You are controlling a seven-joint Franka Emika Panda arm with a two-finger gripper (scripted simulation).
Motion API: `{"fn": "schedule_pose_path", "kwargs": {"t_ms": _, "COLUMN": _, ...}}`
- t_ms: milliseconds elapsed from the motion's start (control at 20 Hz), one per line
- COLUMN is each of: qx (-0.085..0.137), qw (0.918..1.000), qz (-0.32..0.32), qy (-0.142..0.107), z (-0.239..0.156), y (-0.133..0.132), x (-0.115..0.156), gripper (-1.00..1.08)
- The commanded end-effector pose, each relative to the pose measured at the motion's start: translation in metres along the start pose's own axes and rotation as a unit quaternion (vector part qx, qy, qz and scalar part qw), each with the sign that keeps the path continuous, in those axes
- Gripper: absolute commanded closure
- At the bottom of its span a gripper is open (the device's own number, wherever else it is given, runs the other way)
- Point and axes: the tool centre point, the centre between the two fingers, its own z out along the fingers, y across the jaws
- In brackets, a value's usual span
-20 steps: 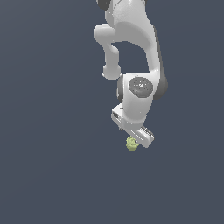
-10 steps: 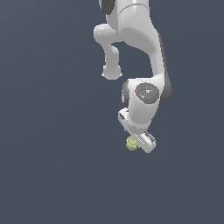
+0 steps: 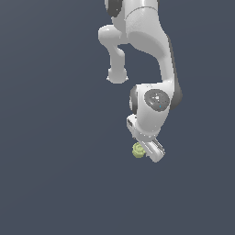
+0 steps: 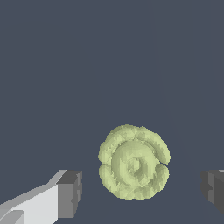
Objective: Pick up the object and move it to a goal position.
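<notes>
Between the two dark pads of the claw (image 4: 141, 189), as the wrist view shows it, sits the object (image 4: 134, 162), a pale yellow-green knobbly lump with a swirled top. Both pads stand well apart, clear of it on either side, so the claw is open and holds nothing. Roundish, the object offers no clear long axis. Farther out, the exterior view shows it on the plain dark-grey tabletop (image 3: 50, 137), away from any visible edge, just beside the white arm's tip.
</notes>
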Motion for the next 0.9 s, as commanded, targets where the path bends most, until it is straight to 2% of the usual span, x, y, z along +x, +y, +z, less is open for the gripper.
{"fn": "schedule_pose_path", "kwargs": {"t_ms": 0, "qx": 0.000, "qw": 1.0000, "qz": 0.000, "qy": 0.000, "z": 0.000, "y": 0.000, "x": 0.000, "gripper": -0.92}}
{"fn": "schedule_pose_path", "kwargs": {"t_ms": 550, "qx": 0.000, "qw": 1.0000, "qz": 0.002, "qy": 0.000, "z": 0.046, "y": 0.001, "x": 0.000, "gripper": -0.92}}
{"fn": "schedule_pose_path", "kwargs": {"t_ms": 850, "qx": 0.000, "qw": 1.0000, "qz": 0.002, "qy": 0.000, "z": 0.050, "y": 0.000, "x": 0.000, "gripper": -0.92}}
